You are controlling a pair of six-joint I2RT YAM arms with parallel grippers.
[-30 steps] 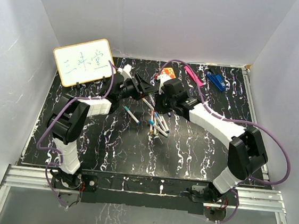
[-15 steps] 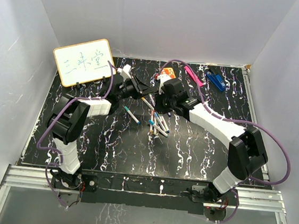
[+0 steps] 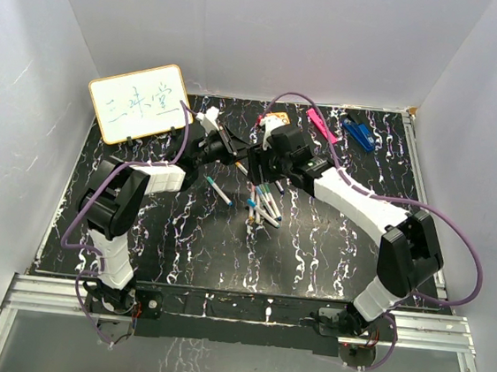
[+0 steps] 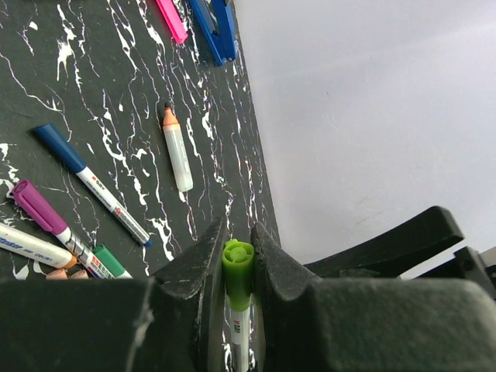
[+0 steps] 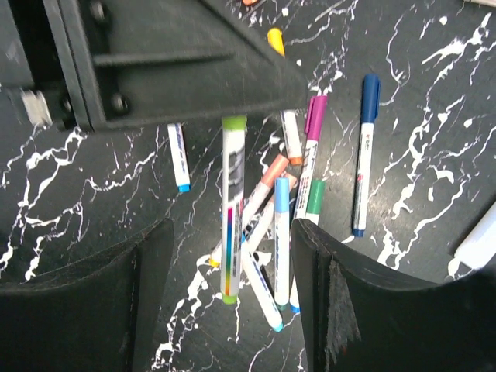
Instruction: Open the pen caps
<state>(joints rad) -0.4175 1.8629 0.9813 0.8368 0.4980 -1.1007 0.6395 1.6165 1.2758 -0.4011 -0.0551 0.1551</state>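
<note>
Table [image 3: 330,257]: black marbled, with loose pens [image 3: 265,201] heaped at its middle.
Left gripper [image 4: 236,232]: pressed onto one end of the green pen [image 5: 231,209], which is held above the heap.
Right gripper [image 5: 231,232]: spread either side of the barrel, with nothing pinched.
Risk: the pen could be dragged from the left grip if the cap is pulled off-axis.
Green cap [image 4: 237,262]: ridged, seated between the left pads and not yet removed.

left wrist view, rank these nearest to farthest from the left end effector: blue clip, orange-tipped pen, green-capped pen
1. green-capped pen: clamped in the left end effector itself
2. orange-tipped pen: lying ahead, slightly left
3. blue clip: farthest, at the top of the view
</note>
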